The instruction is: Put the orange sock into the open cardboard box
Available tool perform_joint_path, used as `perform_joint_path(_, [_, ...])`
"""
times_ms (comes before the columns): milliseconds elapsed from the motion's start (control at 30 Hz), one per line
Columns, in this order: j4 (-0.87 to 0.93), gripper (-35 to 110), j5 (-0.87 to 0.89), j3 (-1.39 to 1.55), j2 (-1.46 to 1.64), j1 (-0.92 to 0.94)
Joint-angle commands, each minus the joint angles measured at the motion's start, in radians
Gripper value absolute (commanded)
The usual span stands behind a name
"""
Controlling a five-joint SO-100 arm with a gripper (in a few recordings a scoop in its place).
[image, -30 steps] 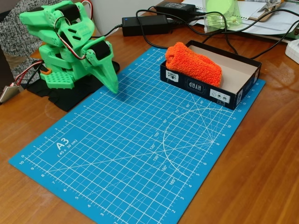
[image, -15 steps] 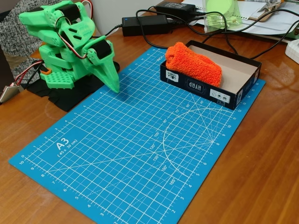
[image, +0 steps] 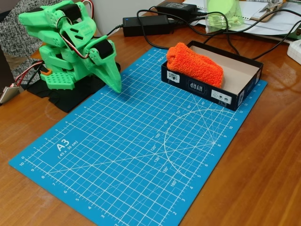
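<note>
The orange sock lies fuzzy and folded across the left end of the open cardboard box, draped over its near wall and left corner. The box is dark outside and tan inside, standing at the far right corner of the blue mat. My green arm is folded up at the far left, well away from the box. Its gripper points down at the mat's left edge, shut, with nothing in it.
A blue A3 cutting mat covers the wooden table. Black power bricks and cables lie behind the box. Papers and a green plastic item sit at the far right.
The arm has shifted very slightly; the gripper tip has barely moved. The sock and box are unchanged.
</note>
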Motion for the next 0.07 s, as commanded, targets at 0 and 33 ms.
perform_joint_path(0, [0.003, 0, 0.003, 0.0, 0.015, 0.009])
perform_joint_path(33, [0.003, 0, 0.0, 0.0, 0.015, 0.006])
